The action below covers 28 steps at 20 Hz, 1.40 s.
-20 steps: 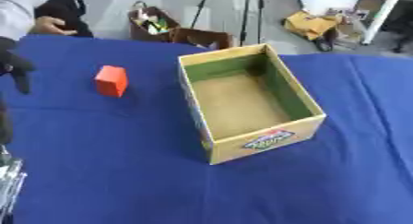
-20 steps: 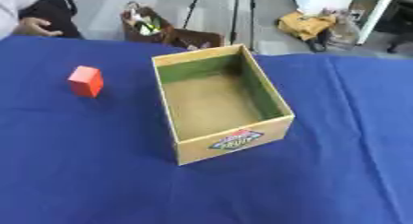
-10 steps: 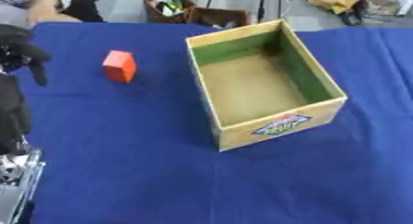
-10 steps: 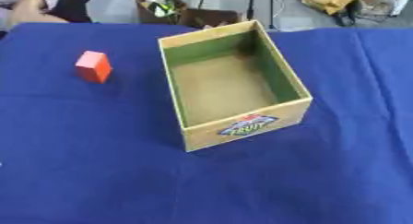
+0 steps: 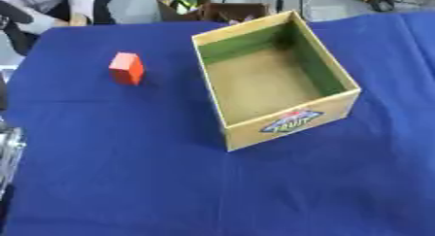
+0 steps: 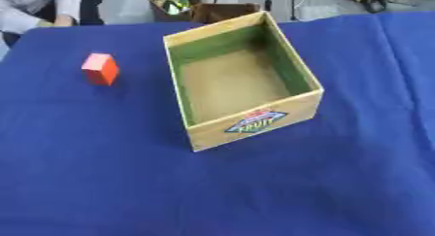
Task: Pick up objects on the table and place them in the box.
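Observation:
A red block (image 5: 126, 68) stands on the blue tablecloth (image 5: 127, 181), left of the box and apart from it. The cardboard box (image 5: 289, 122) sits in the middle, open at the top, with green inner walls, a bare brown floor and a FRUIT label on its near wall. Nothing lies inside it. A dark shape at the upper left edge appears to be my left hand (image 5: 14, 22), raised well clear of the block; its shape is cut off by the edge. My right hand shows in neither view.
A silver part of my left arm (image 5: 8, 152) shows at the lower left edge. A person in grey sleeves (image 6: 34, 9) sits beyond the table's far left corner. A brown crate (image 6: 223, 10) and clutter stand on the floor behind the table.
The whole picture has shifted, so the camera has moved. The block and box keep their places relative to each other. The dark hand at the left edge has risen towards the upper corner.

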Tool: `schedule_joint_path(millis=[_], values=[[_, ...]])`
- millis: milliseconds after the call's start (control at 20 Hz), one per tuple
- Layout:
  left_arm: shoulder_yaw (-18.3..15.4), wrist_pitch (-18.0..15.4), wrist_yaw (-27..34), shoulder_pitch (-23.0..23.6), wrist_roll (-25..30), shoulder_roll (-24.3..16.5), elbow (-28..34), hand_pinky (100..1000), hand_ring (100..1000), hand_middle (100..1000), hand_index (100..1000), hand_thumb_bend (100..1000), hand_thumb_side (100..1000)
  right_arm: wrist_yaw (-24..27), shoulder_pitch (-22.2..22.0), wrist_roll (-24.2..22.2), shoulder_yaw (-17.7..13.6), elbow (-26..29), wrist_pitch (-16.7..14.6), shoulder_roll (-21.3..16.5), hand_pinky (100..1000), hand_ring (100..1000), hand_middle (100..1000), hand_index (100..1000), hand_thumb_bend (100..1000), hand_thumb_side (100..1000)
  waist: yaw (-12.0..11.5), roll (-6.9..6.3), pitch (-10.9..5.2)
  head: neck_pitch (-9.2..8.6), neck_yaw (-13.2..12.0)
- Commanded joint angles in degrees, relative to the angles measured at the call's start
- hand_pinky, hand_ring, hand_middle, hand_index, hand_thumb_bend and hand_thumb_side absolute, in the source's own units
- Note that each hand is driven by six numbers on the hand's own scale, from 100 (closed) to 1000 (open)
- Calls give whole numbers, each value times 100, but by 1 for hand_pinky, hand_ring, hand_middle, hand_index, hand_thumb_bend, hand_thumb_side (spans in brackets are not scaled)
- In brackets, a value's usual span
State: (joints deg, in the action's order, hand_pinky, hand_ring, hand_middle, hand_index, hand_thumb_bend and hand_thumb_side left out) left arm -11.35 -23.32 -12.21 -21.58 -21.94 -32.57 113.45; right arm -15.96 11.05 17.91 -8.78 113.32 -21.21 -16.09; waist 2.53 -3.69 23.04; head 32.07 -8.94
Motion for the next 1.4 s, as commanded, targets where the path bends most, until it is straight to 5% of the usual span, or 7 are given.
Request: schedule_joint_path(millis=[50, 650, 950, 1150, 1400], values=[[-175, 265, -179, -42, 93, -611, -98, 168, 490, 601, 703, 100, 905, -54, -8, 21, -39, 127, -2, -169, 768, 705, 599, 716, 100, 700, 23, -4, -114, 80, -3], [-245, 1145, -707, -55, 680, -1604, -1043, 171, 529, 651, 778, 100, 867, -90, 1, 43, -67, 127, 16, -226, 760, 704, 599, 717, 100, 704, 178, -113, -145, 348, -570], [-200, 1118, -1116, -55, 1110, -1896, -1565, 185, 553, 666, 837, 188, 890, -120, -73, 60, -89, 127, 20, -260, 761, 703, 598, 717, 100, 705, 236, -167, -211, 536, -771], [-56, 1110, -1439, -91, 1444, -2241, -2085, 217, 586, 696, 887, 249, 969, -167, -167, 84, -101, 127, -18, -315, 761, 703, 598, 717, 100, 709, 309, -179, -254, 508, -707], [191, 869, -1844, -302, 1855, -2542, -2752, 250, 619, 738, 925, 256, 966, -224, -315, 91, -91, 127, -56, -383, 761, 704, 598, 718, 100, 714, 410, -161, -308, 399, -555]])
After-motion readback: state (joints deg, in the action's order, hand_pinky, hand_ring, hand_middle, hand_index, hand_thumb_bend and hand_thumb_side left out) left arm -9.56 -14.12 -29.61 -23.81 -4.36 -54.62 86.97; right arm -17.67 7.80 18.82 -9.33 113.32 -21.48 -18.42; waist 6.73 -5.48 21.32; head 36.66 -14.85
